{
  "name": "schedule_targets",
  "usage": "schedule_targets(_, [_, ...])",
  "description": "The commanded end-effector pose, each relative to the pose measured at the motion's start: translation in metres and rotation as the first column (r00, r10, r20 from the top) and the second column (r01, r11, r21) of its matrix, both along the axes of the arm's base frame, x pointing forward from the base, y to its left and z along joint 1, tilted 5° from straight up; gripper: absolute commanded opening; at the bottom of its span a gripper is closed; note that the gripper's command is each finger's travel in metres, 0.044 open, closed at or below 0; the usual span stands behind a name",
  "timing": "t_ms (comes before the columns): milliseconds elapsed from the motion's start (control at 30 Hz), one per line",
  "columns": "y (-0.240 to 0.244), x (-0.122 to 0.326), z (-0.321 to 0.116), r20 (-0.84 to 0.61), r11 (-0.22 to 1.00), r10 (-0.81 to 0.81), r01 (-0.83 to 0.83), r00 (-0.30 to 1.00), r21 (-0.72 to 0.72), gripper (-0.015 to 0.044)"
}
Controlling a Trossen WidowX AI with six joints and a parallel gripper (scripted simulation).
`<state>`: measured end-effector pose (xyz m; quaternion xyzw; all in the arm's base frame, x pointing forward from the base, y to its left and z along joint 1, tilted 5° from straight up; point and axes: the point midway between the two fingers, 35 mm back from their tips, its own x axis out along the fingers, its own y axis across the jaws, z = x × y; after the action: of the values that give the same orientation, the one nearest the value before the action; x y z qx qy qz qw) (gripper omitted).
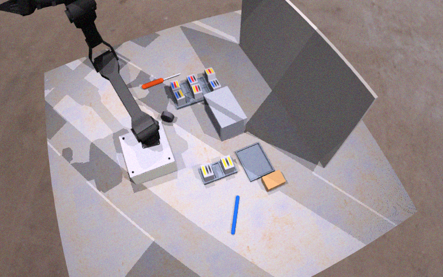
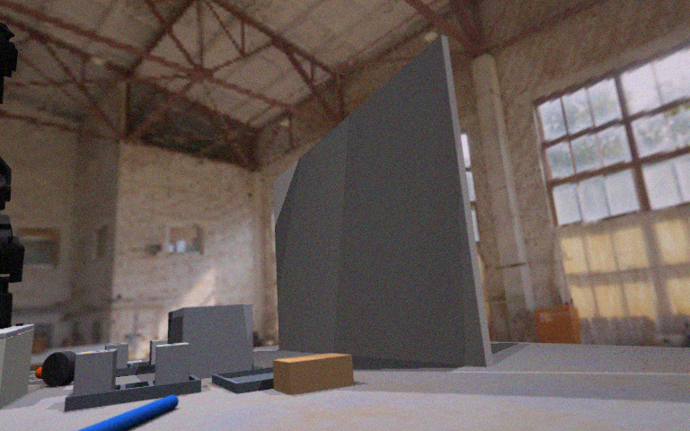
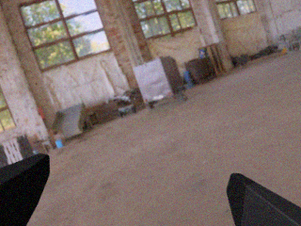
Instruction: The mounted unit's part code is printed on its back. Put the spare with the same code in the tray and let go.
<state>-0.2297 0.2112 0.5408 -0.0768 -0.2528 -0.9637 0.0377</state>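
The black parallel-jaw gripper [image 3: 141, 214] is hanging spread wide, gripping nothing, pointing off past the bench's far-left corner. Six small grey spares with coloured stripes [image 1: 192, 85] are sitting in a rack toward the far edge, beside the grey box-shaped mounted unit [image 1: 225, 112]. The shallow grey tray [image 1: 254, 161] is lying mid-bench.

The tray [image 1: 254, 161], a shallow grey rectangle with a low rim, lay on the surface beside two spares [image 1: 217, 169] standing upright on a grey holder, their tops striped. Six more spares [image 1: 194, 86] stood on a second holder by the grey mounted unit [image 1: 225, 112].
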Motion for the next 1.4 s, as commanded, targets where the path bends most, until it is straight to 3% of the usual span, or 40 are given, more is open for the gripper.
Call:
schedule_targets(0, [0.0, 0.0, 0.0, 0.0, 1.0, 0.0, 0.0, 1.0, 0.0, 0.0426])
schedule_targets(233, [-0.007, 0.0, 0.005, -0.011, 1.0, 0.006, -0.006, 1.0, -0.006, 0.044])
schedule_targets(700, [-0.142, 0.034, 0.1, -0.307, 0.979, 0.196, -0.171, 0.931, 0.107, 0.044])
schedule_targets(1033, [-0.254, 0.111, 0.146, -0.498, 0.898, 0.439, -0.351, 0.748, 0.264, 0.044])
schedule_targets(1367, [-0.348, 0.227, 0.155, -0.586, 0.719, 0.687, -0.518, 0.43, 0.463, 0.044])
